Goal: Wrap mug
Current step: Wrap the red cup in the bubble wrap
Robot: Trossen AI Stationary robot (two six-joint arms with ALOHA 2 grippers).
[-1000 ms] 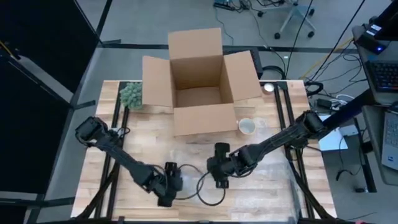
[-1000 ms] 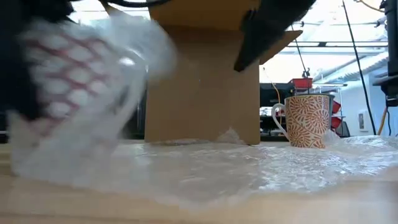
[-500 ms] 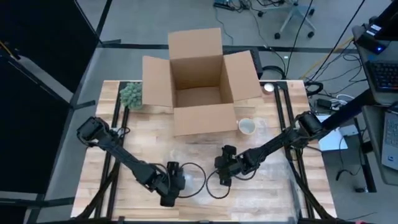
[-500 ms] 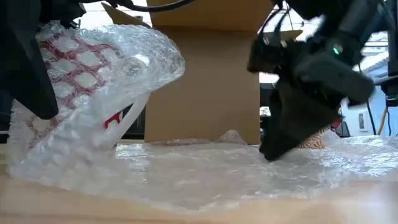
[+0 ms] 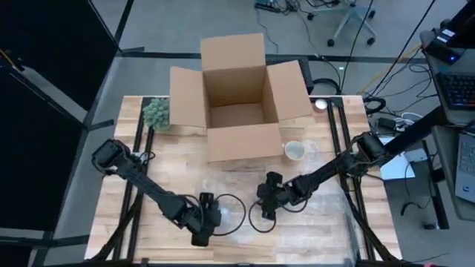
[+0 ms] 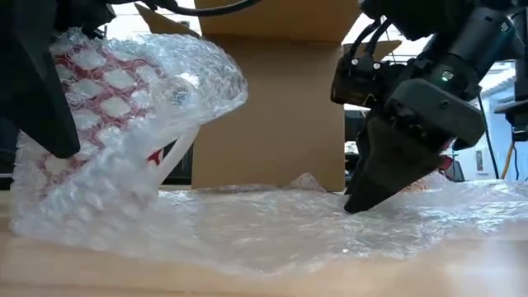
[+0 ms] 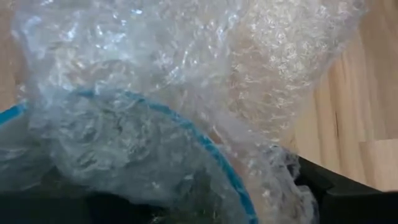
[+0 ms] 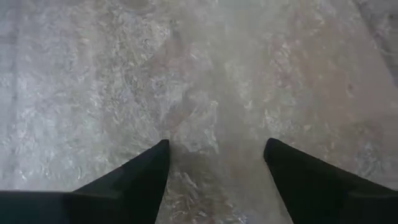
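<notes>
The mug (image 6: 99, 107), swaddled in bubble wrap (image 6: 272, 223), is pinched and held tilted at the near left by the left end effector (image 5: 202, 221). The right end effector (image 8: 214, 152) is spread, tips on the wrap. A cardboard box (image 5: 236, 96) is seen farther back.

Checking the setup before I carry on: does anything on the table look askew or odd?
Only the mug: it sits tilted, half swaddled in bubble wrap at the left pincer. A second mug stands unwrapped beside the open box. The right pincer is open over the wrap.
</notes>
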